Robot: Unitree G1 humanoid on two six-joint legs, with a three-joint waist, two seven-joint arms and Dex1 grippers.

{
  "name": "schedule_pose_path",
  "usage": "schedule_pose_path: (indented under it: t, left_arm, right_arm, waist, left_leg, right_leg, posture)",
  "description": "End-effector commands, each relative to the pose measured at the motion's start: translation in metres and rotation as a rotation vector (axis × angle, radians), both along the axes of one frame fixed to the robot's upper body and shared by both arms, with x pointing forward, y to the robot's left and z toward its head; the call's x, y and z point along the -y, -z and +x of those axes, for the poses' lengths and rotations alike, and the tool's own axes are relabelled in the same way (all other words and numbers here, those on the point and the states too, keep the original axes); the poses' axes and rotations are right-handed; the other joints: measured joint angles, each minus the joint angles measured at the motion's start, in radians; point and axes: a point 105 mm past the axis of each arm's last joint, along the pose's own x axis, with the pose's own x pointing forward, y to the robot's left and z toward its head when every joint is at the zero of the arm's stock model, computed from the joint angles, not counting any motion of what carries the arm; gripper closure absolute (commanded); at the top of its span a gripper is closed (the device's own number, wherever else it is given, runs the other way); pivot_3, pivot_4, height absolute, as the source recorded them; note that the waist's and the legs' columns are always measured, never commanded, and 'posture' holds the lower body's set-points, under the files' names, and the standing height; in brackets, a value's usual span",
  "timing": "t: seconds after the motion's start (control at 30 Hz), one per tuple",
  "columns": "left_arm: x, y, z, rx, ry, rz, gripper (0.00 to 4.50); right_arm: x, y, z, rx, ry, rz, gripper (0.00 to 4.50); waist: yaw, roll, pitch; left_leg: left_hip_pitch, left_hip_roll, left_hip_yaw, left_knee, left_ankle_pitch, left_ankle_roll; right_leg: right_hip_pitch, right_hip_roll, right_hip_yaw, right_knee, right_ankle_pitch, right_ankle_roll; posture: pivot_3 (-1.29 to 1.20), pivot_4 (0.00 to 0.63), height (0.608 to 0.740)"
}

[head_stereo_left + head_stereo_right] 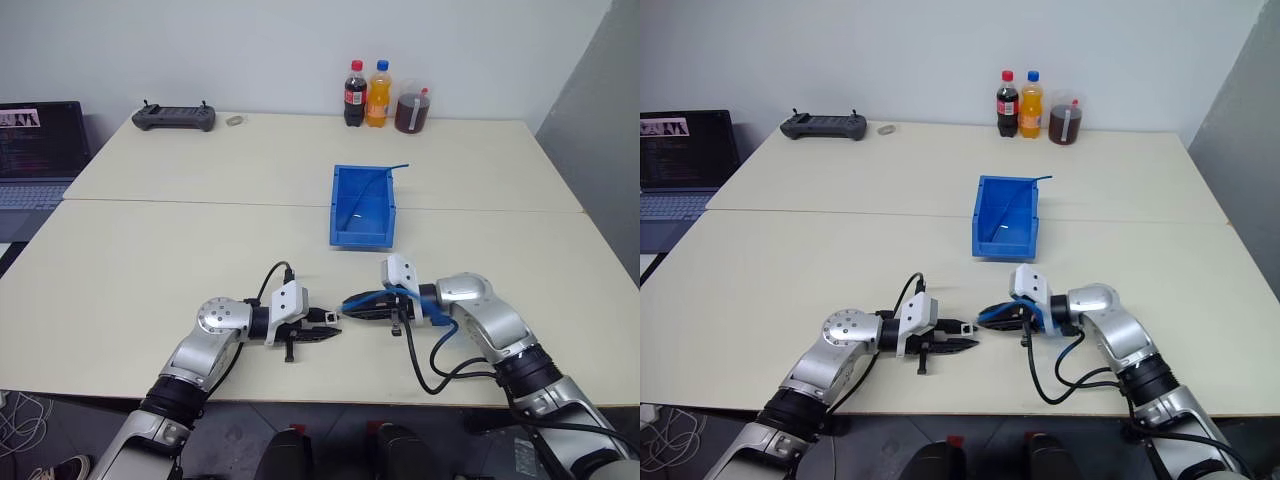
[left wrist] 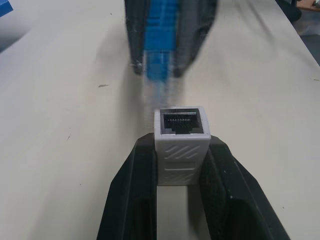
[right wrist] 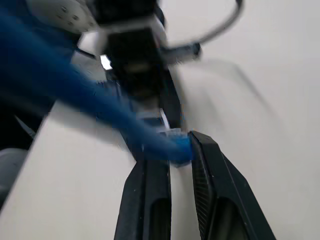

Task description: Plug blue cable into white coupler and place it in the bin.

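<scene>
Jaws: left gripper (image 1: pixel 333 331) pinches white coupler (image 2: pixel 181 131), right gripper (image 1: pixel 348 304) blue cable (image 2: pixel 159 50); cream table (image 1: pixel 150 260), grey wall.

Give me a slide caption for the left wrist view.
Left gripper holds the white coupler, socket facing the blue cable plug just ahead.

bottles (image 1: pixel 378 93): 2 | jar (image 1: pixel 411 110): 1 | bin (image 1: pixel 363 235): 1 | laptop (image 1: pixel 38 150): 1

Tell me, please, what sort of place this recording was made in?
Probably an office or lab workspace: pale tables pushed together, an open laptop showing code, a handheld controller, and drink bottles against a plain wall.
</scene>
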Motion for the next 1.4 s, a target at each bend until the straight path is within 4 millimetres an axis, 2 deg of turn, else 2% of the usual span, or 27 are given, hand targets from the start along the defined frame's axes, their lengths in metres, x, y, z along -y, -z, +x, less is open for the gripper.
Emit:
schedule_pose_path:
  t: [0.03,0.27,0.4,0.6,0.93,1.1,1.4]
  left_arm:
    - [-0.001,-0.006,0.001,0.028,0.007,-0.002,3.72]
    - [-0.002,-0.006,0.001,0.027,0.008,0.002,3.72]
    - [-0.004,-0.006,0.002,0.027,0.002,0.004,3.72]
    - [-0.004,-0.006,0.002,0.029,-0.002,0.005,3.72]
    - [-0.004,-0.005,0.004,0.032,-0.002,0.005,3.72]
    - [-0.005,-0.004,0.003,0.030,-0.003,0.008,3.72]
    - [-0.006,-0.004,0.003,0.032,-0.011,0.008,3.72]
  right_arm:
    - [-0.005,-0.004,0.000,0.008,-0.003,0.013,4.23]
    - [-0.012,-0.022,0.003,0.007,-0.008,0.062,4.23]
    - [-0.008,-0.043,0.008,0.022,-0.009,0.086,4.23]
    - [-0.012,-0.063,0.002,0.047,-0.064,0.084,4.23]
    - [-0.021,-0.050,-0.007,0.082,-0.145,-0.021,4.23]
    - [-0.028,-0.045,-0.005,0.095,-0.154,-0.047,4.23]
    - [-0.029,-0.037,-0.003,0.108,-0.171,-0.086,4.23]
  waist:
    - [-0.002,0.001,0.000]
    - [-0.004,0.001,0.000]
    - [-0.003,0.001,0.000]
    - [-0.004,0.001,0.000]
    - [-0.004,0.001,0.000]
    - [-0.004,0.001,0.000]
    - [-0.003,0.001,0.000]
  left_leg:
    - [0.000,0.000,0.000,0.000,0.000,0.000]
    - [0.000,0.000,0.000,0.000,0.000,0.000]
    - [0.000,0.000,0.000,0.000,0.000,0.000]
    - [0.000,0.000,0.000,0.000,0.000,0.000]
    - [0.000,0.000,0.000,0.000,0.000,0.000]
    - [0.000,0.000,0.000,0.000,0.000,0.000]
    - [0.000,0.000,0.000,0.000,0.000,0.000]
  right_leg:
    - [0.000,0.000,0.000,0.000,0.000,0.000]
    - [0.000,0.001,0.000,0.000,0.000,0.000]
    - [0.000,0.000,0.000,0.000,0.000,0.000]
    - [0.000,0.000,0.000,0.000,0.000,0.000]
    - [0.000,0.000,0.000,0.000,0.000,0.000]
    - [0.000,0.000,0.000,0.000,0.000,0.000]
    - [0.000,0.000,0.000,0.000,0.000,0.000]
  posture:
    - [0.00,0.150,0.740]
    - [0.00,0.150,0.740]
    - [0.00,0.150,0.740]
    - [0.00,0.150,0.740]
    - [0.00,0.150,0.740]
    - [0.00,0.150,0.740]
    - [0.00,0.150,0.740]
